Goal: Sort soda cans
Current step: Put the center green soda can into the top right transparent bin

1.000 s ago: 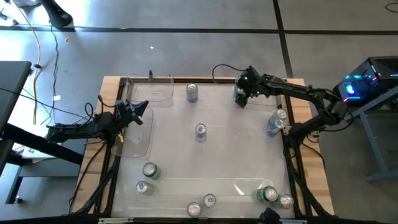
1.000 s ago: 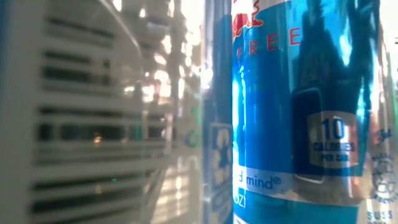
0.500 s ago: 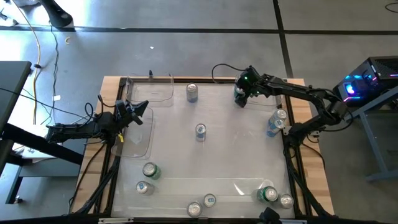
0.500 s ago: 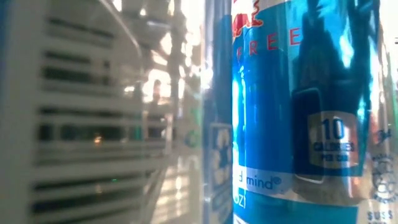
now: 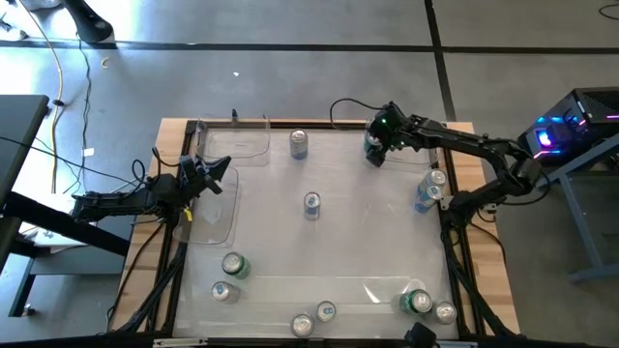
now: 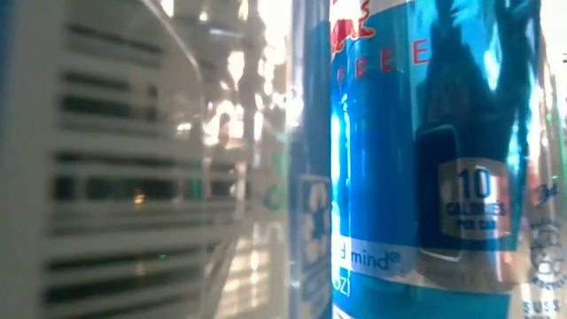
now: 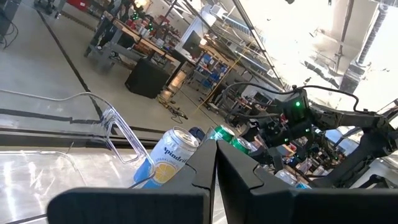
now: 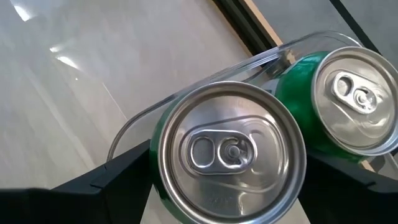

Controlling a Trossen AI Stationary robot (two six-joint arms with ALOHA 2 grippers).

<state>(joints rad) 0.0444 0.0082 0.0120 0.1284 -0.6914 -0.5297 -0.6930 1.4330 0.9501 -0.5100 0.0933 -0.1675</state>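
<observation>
In the right wrist view an upright green soda can (image 8: 230,152) with a silver top sits between my right gripper's two fingers. A second green can (image 8: 354,102) stands beside it inside a clear tray's curved wall (image 8: 205,78). In the high view my right gripper (image 5: 375,147) is at the table's far edge, right of centre. My left gripper (image 5: 205,177) hovers shut over a clear tray (image 5: 221,208) at the left edge and touches nothing. Its wrist view shows a blue-and-white can (image 7: 169,157) ahead. Other cans stand loose on the table, such as one mid-table (image 5: 311,203). My right gripper pinches the green can's upper body (image 8: 158,180), just below the silver rim, between its two fingers (image 8: 106,177), one on either side. The fingers come from above, pointing down. The can is upright; its base is hidden beneath it.
Two cans (image 5: 430,189) stand by the right edge, and several more line the near edge, among them a green one (image 5: 418,302) and another green one (image 5: 235,265). A silver can (image 5: 298,143) stands at the far edge. A blue can (image 6: 416,159) fills the low view.
</observation>
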